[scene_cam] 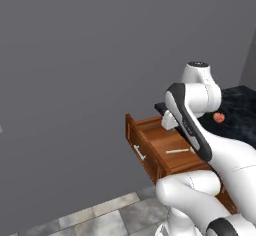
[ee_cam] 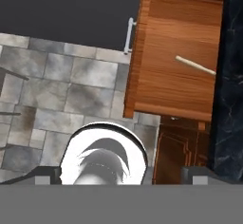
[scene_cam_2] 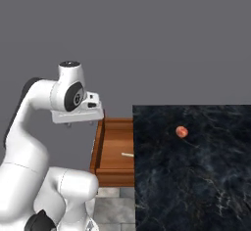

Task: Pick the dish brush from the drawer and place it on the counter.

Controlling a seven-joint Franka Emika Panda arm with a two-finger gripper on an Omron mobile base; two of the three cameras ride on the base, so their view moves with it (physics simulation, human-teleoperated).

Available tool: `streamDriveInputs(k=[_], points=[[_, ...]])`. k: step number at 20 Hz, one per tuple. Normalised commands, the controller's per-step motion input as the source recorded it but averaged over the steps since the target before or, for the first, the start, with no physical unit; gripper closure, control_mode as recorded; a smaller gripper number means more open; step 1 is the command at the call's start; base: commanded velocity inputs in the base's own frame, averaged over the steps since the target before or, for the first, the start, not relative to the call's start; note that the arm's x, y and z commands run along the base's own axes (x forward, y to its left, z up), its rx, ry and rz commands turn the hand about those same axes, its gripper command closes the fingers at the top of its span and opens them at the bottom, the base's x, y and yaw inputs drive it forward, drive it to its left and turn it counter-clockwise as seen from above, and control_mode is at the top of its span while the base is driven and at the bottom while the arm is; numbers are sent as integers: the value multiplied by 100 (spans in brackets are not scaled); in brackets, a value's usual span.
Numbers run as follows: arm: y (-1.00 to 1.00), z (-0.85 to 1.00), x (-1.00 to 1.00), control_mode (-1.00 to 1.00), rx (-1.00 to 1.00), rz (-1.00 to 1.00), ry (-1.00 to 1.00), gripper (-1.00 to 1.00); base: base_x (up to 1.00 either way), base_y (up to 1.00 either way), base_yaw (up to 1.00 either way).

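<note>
We see the drawer [scene_cam: 161,147] pulled out at the centre of the left base view, its silver bar handle [scene_cam: 139,153] on the front panel facing lower left. The dish brush [scene_cam: 178,151] lies on the drawer floor as a thin pale stick; in the hand view it slants at the right of the frame, its far end hidden under the dark desk [scene_cam_2: 196,176] edge. In the right base view the desk fills the lower right, with a small red-orange fruit [scene_cam_2: 182,131] resting on it, well apart from the brush. The pincer [scene_cam_2: 78,124] hangs at centre left of that view, high up to the left of the drawer's outer end, spread wide and holding nothing. Grey stone floor tiles [ee_cam: 61,85] lie below. We can read no writing or labels anywhere.
</note>
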Motion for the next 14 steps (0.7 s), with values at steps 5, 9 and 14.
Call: streamDriveInputs(k=[5, 9, 14], points=[[0, -63, 46, -100, 0, 1, 12, -100, 0, 0, 0], [2, -70, 64, -100, 0, -6, 16, -100, 0, 0, 0], [12, -93, 78, -100, -3, -6, 17, -100, 0, 0, 0]])
